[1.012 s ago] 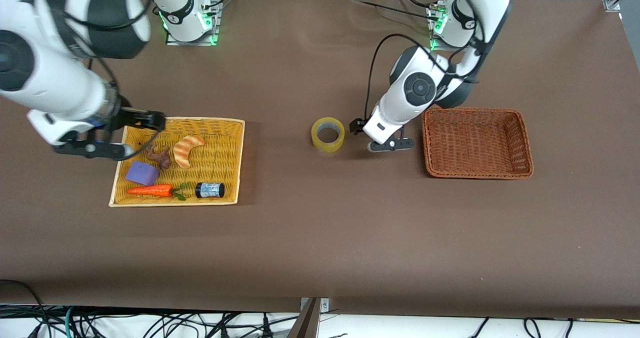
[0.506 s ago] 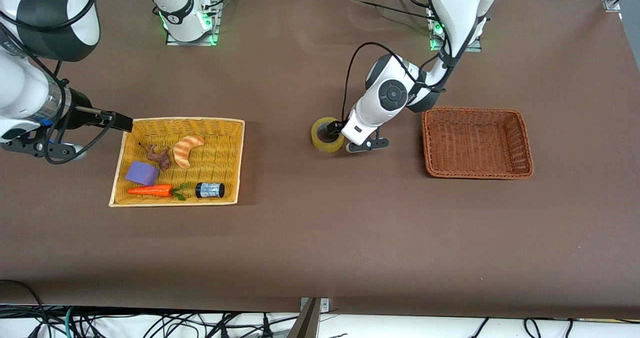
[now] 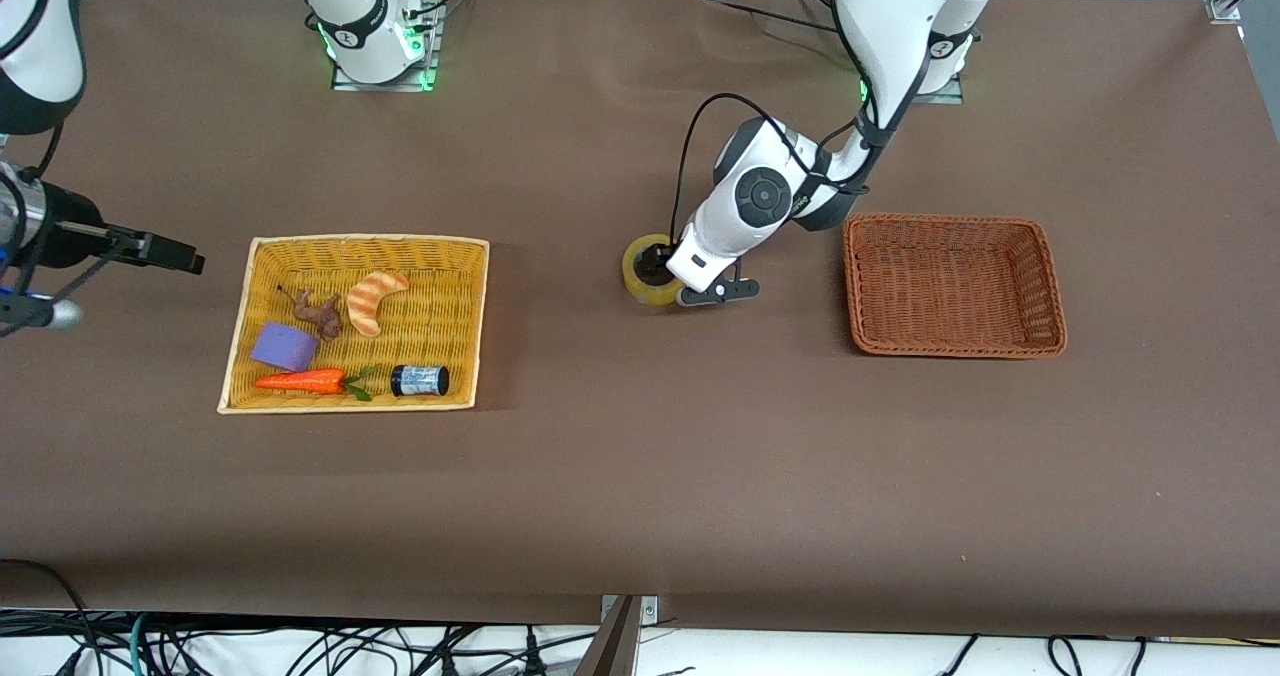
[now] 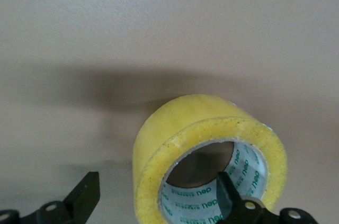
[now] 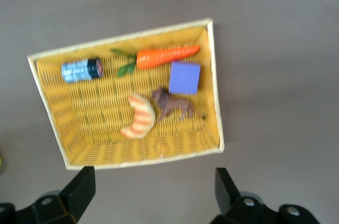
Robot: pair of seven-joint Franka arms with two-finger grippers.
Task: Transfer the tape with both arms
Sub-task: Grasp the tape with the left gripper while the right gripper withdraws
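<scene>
1. The wide roll of translucent yellow packing tape (image 3: 652, 270) with its grey-white printed core is sitting flat on the brown table (image 3: 640, 476), hole upward, roughly midway between the two baskets.
2. The left gripper (image 3: 668, 268) is reaching down at the tape roll (image 4: 209, 158) from the reddish-brown basket's side; its jaws are standing open, with one finger (image 4: 229, 195) inside the core and the other finger (image 4: 85, 198) outside the roll's yellow wall, not visibly pressing it.
3. The white left arm (image 3: 765, 201) is bending down over the table beside the tape, toward the reddish-brown basket.
4. The right gripper (image 3: 160, 251) is hanging in the air over bare table just off the yellow woven basket (image 3: 470, 321), at the right arm's end of the table; its jaws are spread wide and holding nothing.
5. The yellow basket (image 5: 58, 134), well apart from the tape, is holding an orange toy carrot (image 3: 300, 381), a purple block (image 3: 284, 346), a striped croissant-shaped piece (image 3: 373, 300), a small brown animal figure (image 3: 319, 313) and a small dark can with a blue label (image 3: 419, 380).
</scene>
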